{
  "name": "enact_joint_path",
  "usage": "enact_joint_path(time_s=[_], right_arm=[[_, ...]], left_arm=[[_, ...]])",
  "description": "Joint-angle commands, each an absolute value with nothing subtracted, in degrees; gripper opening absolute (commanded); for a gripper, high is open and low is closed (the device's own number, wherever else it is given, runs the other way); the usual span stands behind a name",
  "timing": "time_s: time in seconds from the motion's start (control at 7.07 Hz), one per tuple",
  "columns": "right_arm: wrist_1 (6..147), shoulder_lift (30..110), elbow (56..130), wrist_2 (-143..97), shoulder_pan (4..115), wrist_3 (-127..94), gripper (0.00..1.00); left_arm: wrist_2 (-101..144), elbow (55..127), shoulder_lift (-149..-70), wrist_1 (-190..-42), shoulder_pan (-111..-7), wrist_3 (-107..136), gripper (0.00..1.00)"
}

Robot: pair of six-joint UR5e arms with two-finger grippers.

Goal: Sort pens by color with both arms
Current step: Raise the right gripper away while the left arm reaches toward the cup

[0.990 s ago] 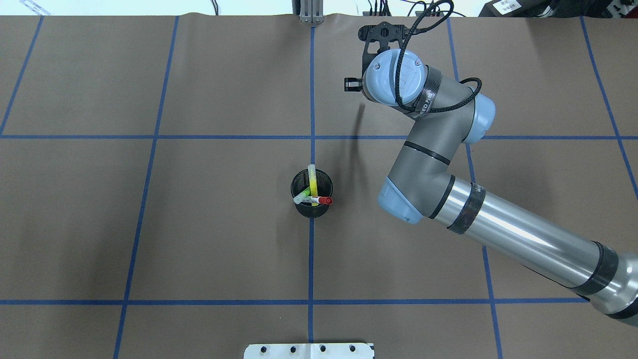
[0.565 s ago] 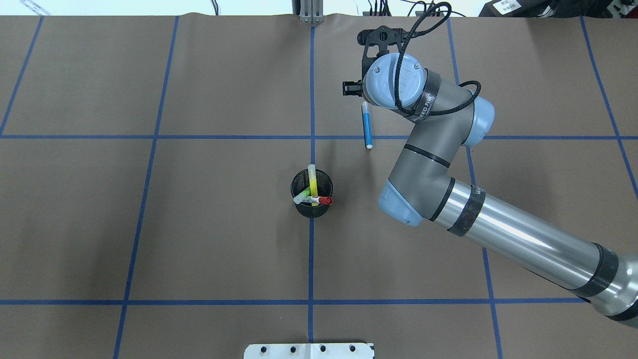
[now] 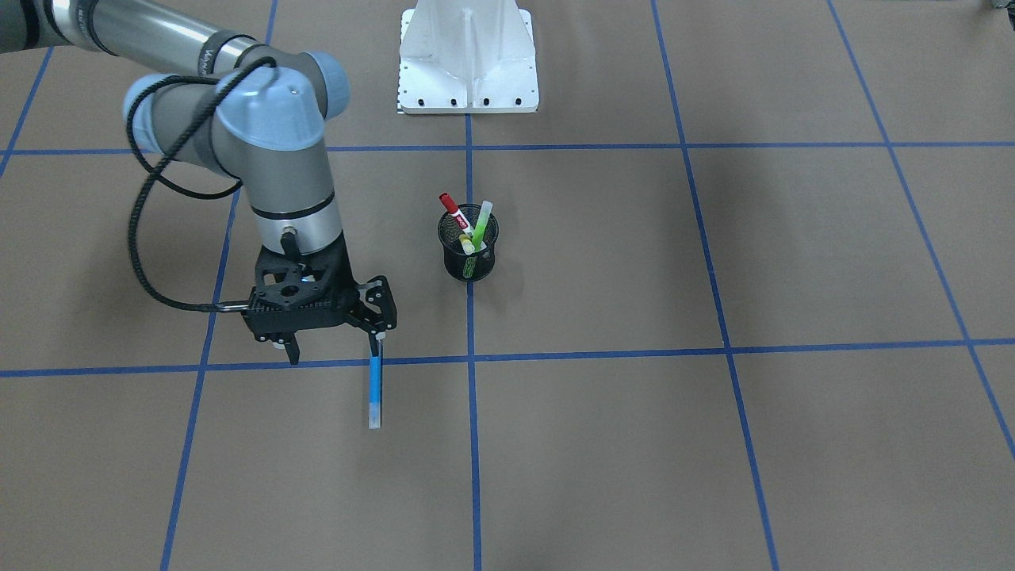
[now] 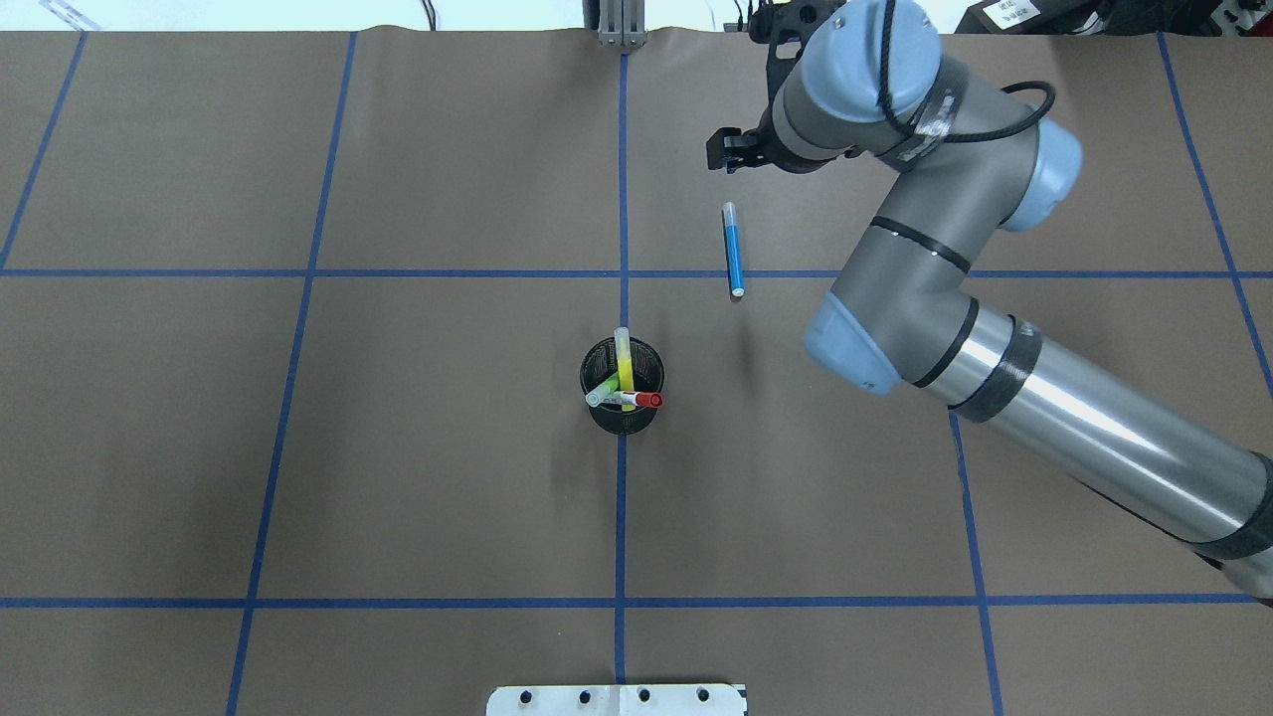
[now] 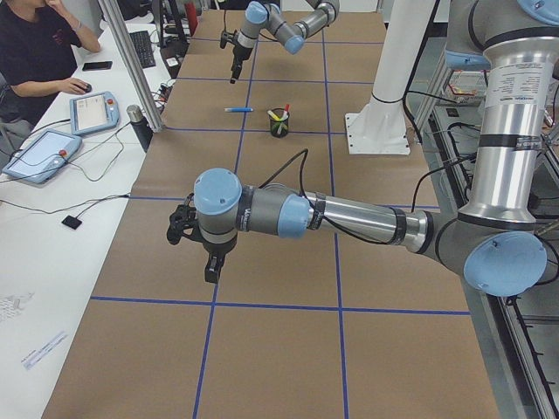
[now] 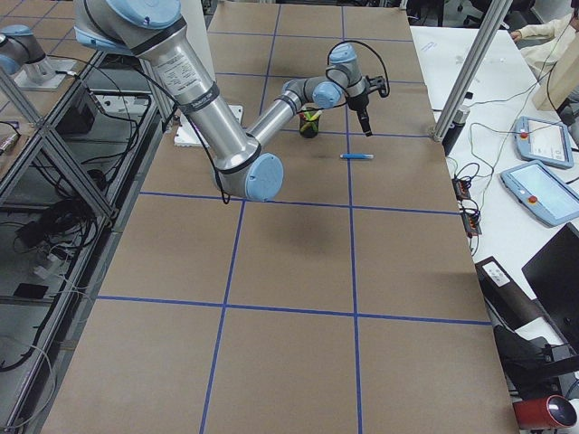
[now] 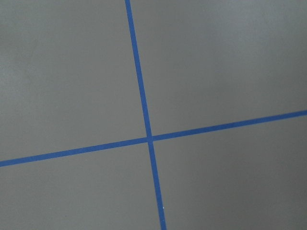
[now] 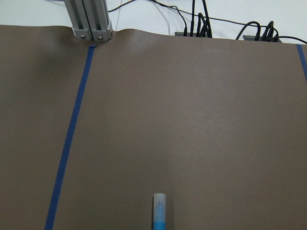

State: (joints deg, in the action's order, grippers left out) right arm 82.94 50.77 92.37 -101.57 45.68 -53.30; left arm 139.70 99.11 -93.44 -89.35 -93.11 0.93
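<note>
The blue pen (image 4: 734, 251) lies flat on the brown table, right of the centre line; it also shows in the front view (image 3: 375, 392). My right gripper (image 3: 333, 347) hangs open and empty well above its far end, not touching it. The right wrist view shows only the pen's tip (image 8: 159, 211). The black mesh cup (image 4: 622, 393) holds the yellow pen (image 4: 625, 363), the lime green pen (image 4: 603, 390) and the red-capped white pen (image 4: 644, 400). My left gripper (image 5: 206, 255) shows only in the left side view, over bare table; I cannot tell if it is open.
The white base pedestal (image 3: 468, 55) stands behind the cup. An aluminium post (image 4: 621, 25) and cables sit at the table's far edge. An operator (image 5: 39, 52) with tablets sits beside the far side. Blue tape lines grid the table.
The blue pen dropped from my right gripper and now lies on the table. The right wrist has then moved up and toward the far edge, away from the pen.
</note>
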Motion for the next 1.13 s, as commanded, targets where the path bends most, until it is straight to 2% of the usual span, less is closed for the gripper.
enact_joint_path(time_s=[0.0, 0.28, 0.57, 0.99], right_arm=[[87.87, 54.22, 95.88, -111.06, 50.0, -44.95, 0.99], [89.11, 55.1, 96.15, -115.99, 51.41, -43.24, 0.99], [90.96, 54.58, 96.15, -118.46, 51.76, -43.33, 0.99], [90.88, 54.75, 96.24, -120.23, 52.29, -43.33, 0.99]], left_arm=[[140.7, 107.0, -94.91, -83.98, -89.49, 12.51, 0.99], [142.73, 115.97, -98.16, -77.37, -85.19, 26.2, 0.99], [141.78, 121.79, -102.72, -76.73, -74.94, 49.9, 0.99], [132.84, 121.91, -116.59, -76.29, -56.31, 82.87, 0.99]])
